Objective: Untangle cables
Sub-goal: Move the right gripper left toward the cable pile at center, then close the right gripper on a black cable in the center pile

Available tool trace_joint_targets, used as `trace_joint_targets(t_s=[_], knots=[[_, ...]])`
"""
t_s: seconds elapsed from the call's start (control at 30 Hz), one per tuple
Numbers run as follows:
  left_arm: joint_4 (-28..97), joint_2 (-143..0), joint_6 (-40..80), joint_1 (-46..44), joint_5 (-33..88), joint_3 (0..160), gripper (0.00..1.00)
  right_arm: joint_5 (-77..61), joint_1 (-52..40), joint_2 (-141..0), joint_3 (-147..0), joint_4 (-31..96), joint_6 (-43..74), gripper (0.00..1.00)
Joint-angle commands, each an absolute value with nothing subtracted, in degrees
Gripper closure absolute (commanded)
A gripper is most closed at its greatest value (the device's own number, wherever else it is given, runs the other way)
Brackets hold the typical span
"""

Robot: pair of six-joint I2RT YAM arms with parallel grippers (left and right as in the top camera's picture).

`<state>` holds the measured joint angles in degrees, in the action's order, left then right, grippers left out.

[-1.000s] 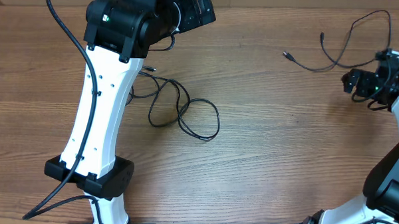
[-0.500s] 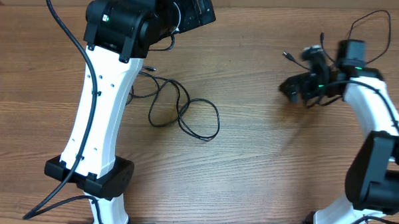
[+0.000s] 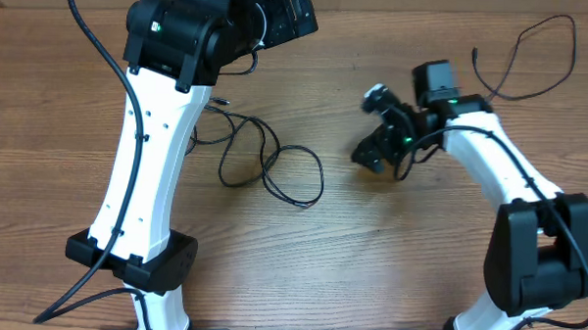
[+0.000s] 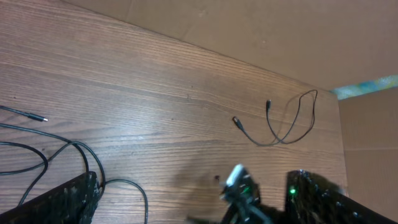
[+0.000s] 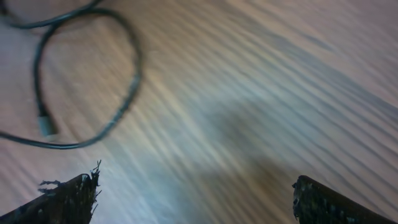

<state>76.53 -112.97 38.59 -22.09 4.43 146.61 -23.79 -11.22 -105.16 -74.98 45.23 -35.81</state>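
cables [image 3: 269, 164] lie in a loose looped bunch on the counter [image 3: 389, 257] beside the left arm [image 3: 147, 170], one strand [image 3: 574, 42] well apart; likely limp, light: pinch an outer loop or plug end; both jaws stand apart, empty

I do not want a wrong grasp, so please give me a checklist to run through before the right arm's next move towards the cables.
1. Right tool open and empty: ok.
2. Left tool open and empty: ok.
3. Loose cable lies apart from the tangled cables: ok.
4. Right tool over the tangled cables: not ok, it is to their right, above bare table.
5. Tangled cables fully visible: not ok, the left arm covers their left part in the overhead view.
6. Right wrist view sharp enough for aiming: not ok, it is blurred.
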Motion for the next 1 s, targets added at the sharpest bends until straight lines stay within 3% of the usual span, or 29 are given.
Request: trace_joint_targets(t_s=[0.0, 0.37, 0.57, 0.97], knots=[[76.51, -113.58, 37.28, -21.76, 3.88, 146.67, 0.0, -24.71, -15.27, -103.61, -74.7, 45.36, -36.51, 0.0], [76.51, -113.58, 37.28, -21.76, 3.88, 146.67, 0.0, -24.8, -26.79, -103.61, -74.7, 45.25, -35.73, 0.0], [76.51, -113.58, 37.28, -21.76, 3.88, 146.67, 0.0, -24.75, -31.31, -103.61, -74.7, 41.36, -23.09, 0.0], [76.51, -113.58, 37.28, -21.76, 3.88, 146.67, 0.0, -22.15, -38.59, -103.68, -74.59, 36.16, -19.42, 0.0]])
